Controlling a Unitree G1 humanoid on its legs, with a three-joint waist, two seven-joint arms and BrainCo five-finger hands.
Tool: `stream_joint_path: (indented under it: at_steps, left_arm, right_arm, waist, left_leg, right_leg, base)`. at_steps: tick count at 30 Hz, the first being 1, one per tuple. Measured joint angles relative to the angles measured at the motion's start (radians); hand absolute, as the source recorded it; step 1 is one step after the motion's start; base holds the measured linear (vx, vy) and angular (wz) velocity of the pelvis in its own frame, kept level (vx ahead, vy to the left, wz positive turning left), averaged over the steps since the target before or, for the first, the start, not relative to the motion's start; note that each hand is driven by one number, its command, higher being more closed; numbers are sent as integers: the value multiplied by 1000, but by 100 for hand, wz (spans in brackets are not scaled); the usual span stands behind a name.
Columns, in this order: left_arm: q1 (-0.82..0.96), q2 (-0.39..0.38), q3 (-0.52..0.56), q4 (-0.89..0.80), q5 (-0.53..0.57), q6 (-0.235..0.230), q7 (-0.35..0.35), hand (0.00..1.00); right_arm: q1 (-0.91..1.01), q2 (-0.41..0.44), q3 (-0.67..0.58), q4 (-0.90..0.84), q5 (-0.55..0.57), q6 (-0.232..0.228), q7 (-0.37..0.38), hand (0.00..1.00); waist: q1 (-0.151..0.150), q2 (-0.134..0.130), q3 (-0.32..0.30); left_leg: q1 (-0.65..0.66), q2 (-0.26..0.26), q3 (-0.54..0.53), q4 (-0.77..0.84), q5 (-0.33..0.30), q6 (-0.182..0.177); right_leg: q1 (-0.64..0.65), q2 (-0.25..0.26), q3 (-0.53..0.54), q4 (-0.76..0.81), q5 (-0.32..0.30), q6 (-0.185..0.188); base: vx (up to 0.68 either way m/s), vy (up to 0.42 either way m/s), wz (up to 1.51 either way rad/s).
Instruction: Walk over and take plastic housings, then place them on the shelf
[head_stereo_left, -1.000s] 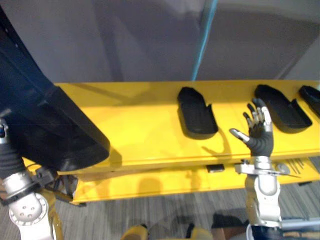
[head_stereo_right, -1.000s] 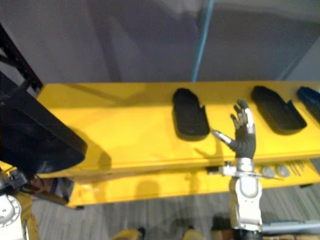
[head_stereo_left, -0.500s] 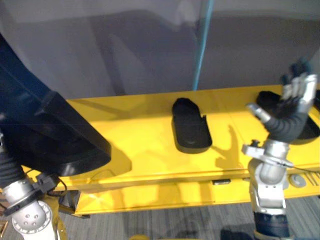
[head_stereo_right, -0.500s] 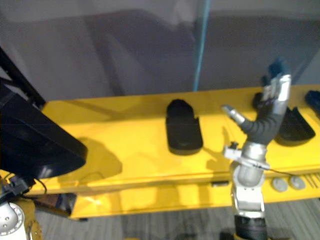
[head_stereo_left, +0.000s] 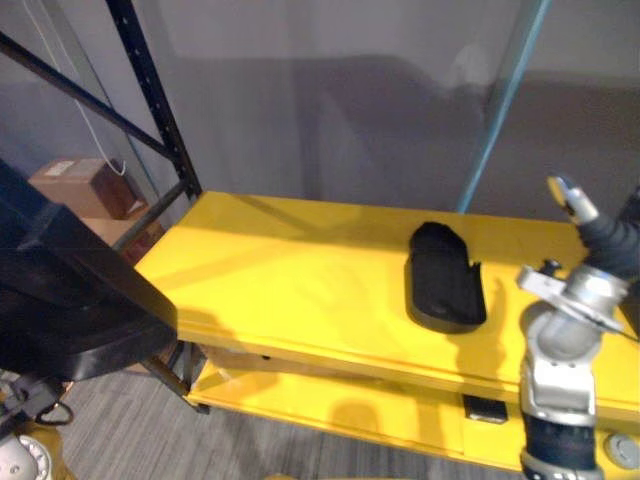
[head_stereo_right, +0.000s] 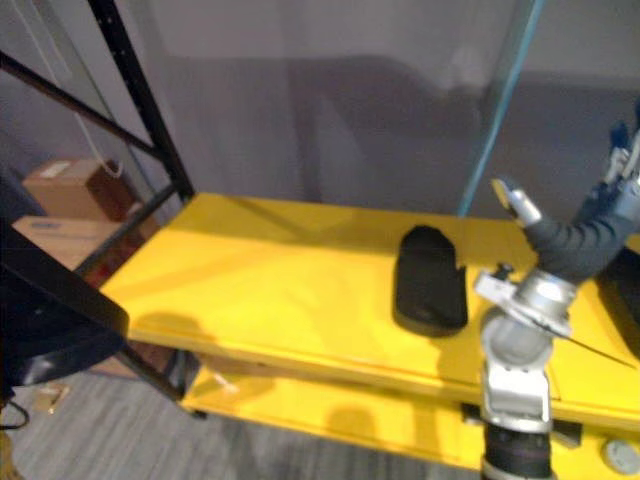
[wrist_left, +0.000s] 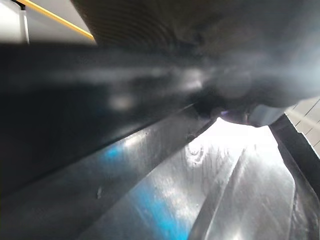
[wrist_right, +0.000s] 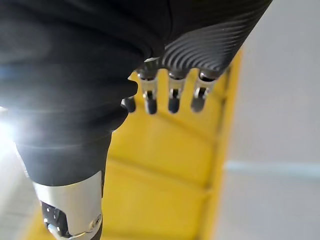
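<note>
Here, black housing (head_stereo_left: 445, 290) on yellow shelf (head_stereo_left: 285, 295)

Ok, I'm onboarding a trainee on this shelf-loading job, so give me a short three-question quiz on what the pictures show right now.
1. True or false: the black oval plastic housing lying on the yellow metal shelf is gripped by the robot's right hand.
2. The right hand's fingers are: A) curled round the housing; B) straight, holding nothing; C) pressed onto the shelf.
3. Fill in: the slanted pole behind the shelf is ___ in colour.
Key: 1 false; 2 B; 3 teal.
</note>
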Motion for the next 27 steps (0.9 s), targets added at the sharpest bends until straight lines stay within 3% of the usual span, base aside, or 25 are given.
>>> stream_joint_path:
  at_steps: [3, 5, 8, 12, 15, 19, 23, 27]
  left_arm:
    - [2, 0, -1, 15, -1, 33, -42, 100]
    - [5, 3, -10, 46, -27, 76, -77, 100]
    - [6, 11, -46, 85, -28, 110, -95, 100]
    - [-3, 20, -85, 95, -30, 130, -97, 100]
    - [-14, 32, -101, 95, -37, 140, -97, 100]
    - [-46, 46, -119, 101, -37, 162, -100, 100]
    - [-96, 173, -152, 132, -38, 230, -133, 100]
    - [-180, 263, -199, 195, -50, 306, -208, 100]
  right_arm:
    - [84, 12, -105, 34, 73, 24, 7, 0]
    - [156, 63, -161, 74, 140, 67, 49, 0]
    - [242, 131, -176, 126, 182, 109, 97, 0]
    - [307, 219, -170, 148, 170, 135, 90, 0]
    - [320, 240, -153, 163, 170, 159, 87, 0]
    - [318, 242, -114, 303, 174, 233, 79, 0]
    - [317, 243, -103, 527, 254, 322, 102, 0]
    - [316, 243, -104, 737, 290, 351, 117, 0]
  waist:
    - [-26, -5, -4]
    - [-54, -6, -5]
    - [-74, -7, -7]
    - [-113, -5, -7]
    - [-123, -6, -6]
    - [-122, -6, -6]
    - [-111, -7, -7]
    - [-112, 2, -2]
  left_leg:
    - [4, -6, 51, -9, 3, 4]
    - [22, -2, 108, -17, 4, 4]
    - [56, 7, 153, -44, 7, 4]
    - [87, 18, 213, -65, 6, 3]
    - [89, 19, 223, -67, 3, 2]
    - [89, 29, 294, -63, -9, 10]
    - [88, 34, 323, -62, -6, 8]
    - [88, 31, 322, -62, -7, 7]
  right_leg:
    - [-1, -12, 12, -11, 8, 9]
    - [-2, -12, 39, -21, 14, 8]
    - [-2, -8, 72, -23, 14, 9]
    - [-2, -5, 111, -26, 17, 10]
    - [-2, -5, 115, -29, 22, 10]
    - [-1, -10, 125, -39, 32, 17]
    - [1, -13, 123, -43, 35, 18]
    - [15, -17, 108, -55, 37, 20]
  base:
    - [59, 63, -12]
    - [55, 37, -31]
    - [39, 7, -36]
    - [8, 7, -29]
    - [-14, 8, -10]
    - [-12, 13, -6]
    - [8, 2, 0]
    - [40, 5, 8]
